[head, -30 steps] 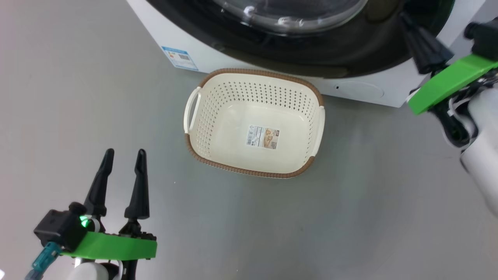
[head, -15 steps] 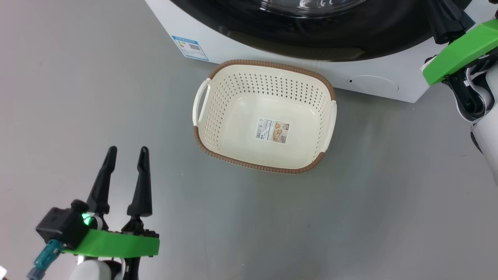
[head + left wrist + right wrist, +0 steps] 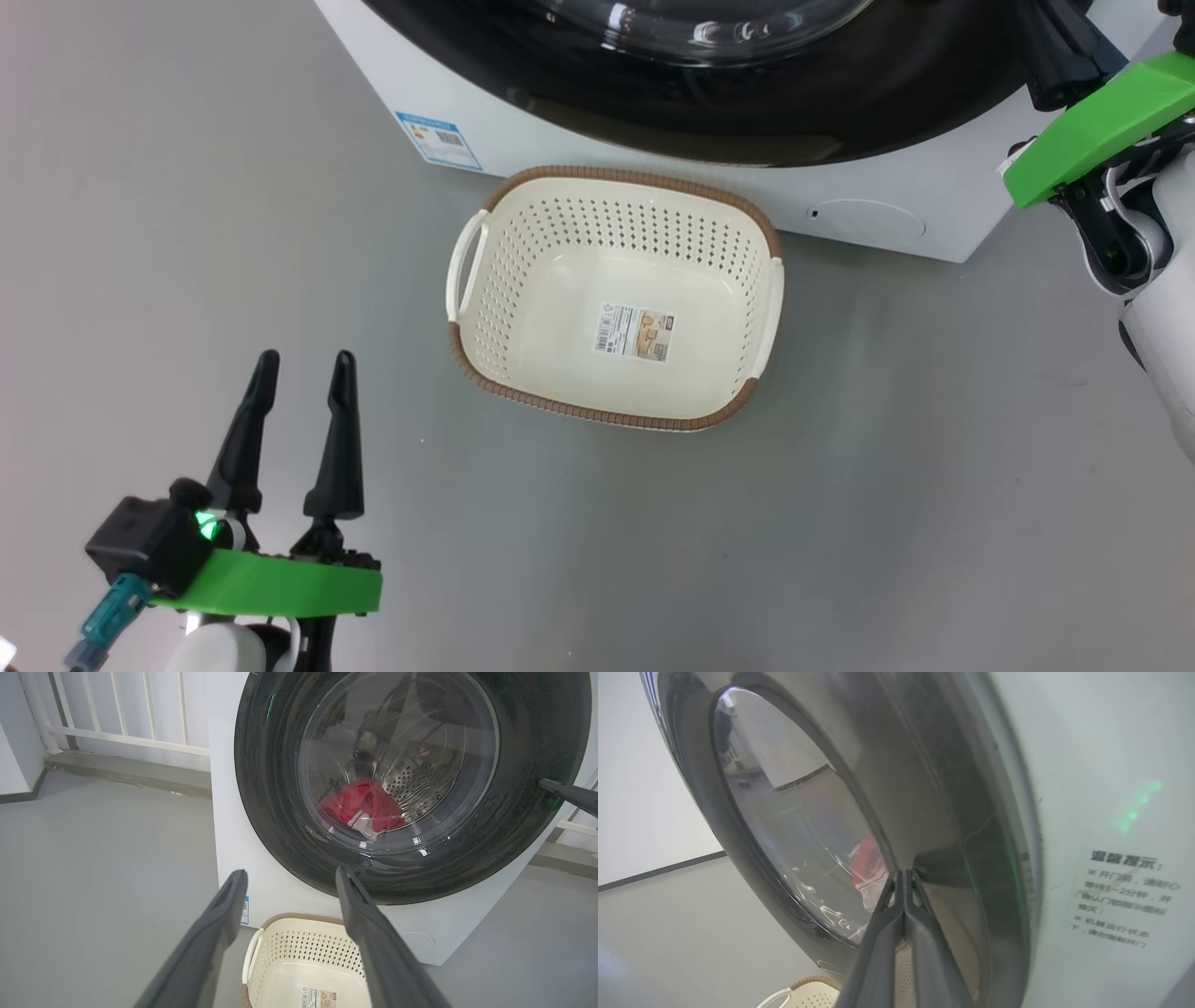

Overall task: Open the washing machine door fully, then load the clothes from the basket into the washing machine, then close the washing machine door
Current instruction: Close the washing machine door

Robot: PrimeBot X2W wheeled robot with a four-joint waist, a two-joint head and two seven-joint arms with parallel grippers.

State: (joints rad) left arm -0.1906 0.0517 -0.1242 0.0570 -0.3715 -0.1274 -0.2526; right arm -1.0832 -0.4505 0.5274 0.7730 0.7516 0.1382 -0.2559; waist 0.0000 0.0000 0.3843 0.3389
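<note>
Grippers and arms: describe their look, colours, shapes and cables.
The left gripper and right gripper each have two long, tapering dark fingers on a bright green bracket. The left wrist carries a black box with a green light and a teal plug. The right forearm is glossy white, with white cables at its wrist.

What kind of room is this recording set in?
Probably a laundry or utility area, perhaps a balcony: a white front-loading washing machine on a grey floor, a perforated basket before it, a white railing behind.
</note>
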